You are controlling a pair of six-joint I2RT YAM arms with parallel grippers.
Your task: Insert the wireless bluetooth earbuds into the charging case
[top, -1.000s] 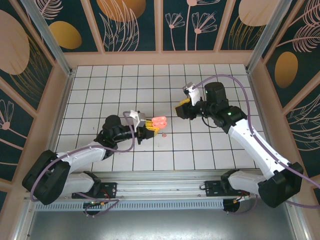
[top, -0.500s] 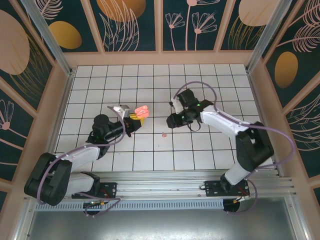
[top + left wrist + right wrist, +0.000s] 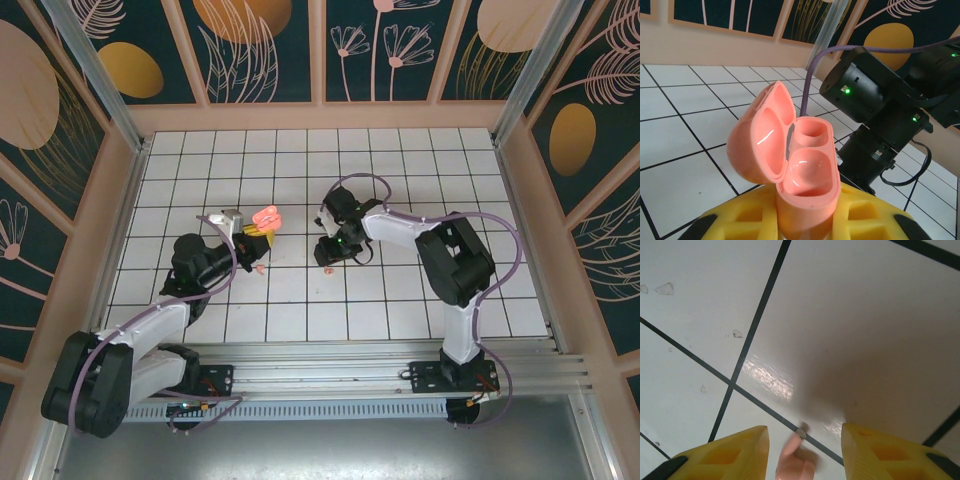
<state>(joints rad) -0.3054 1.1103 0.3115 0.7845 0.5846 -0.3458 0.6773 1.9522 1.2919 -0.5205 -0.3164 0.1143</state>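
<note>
My left gripper [image 3: 805, 222] is shut on the base of the salmon-pink charging case [image 3: 802, 170]. The case's lid is swung open to the left and both wells are empty. From above, the case [image 3: 267, 216] sticks out of the left gripper [image 3: 257, 230] at centre left. One pale pink earbud [image 3: 794, 462] lies on a tile across a black grout line. My right gripper [image 3: 804, 432] is low over it and open, with a yellow finger on each side and neither touching. From above, the right gripper [image 3: 326, 257] points down at the floor.
The white tiled floor [image 3: 400, 300] is walled by a wooden frame [image 3: 320, 115]. The right arm's black wrist [image 3: 875, 115] looms just behind the open case. A tiny pinkish speck [image 3: 260, 268] lies on the tile below the left gripper, too small to identify.
The right arm has swung left and come down over the earbud on the floor. The left arm has drawn back to the left, still holding the open case.
</note>
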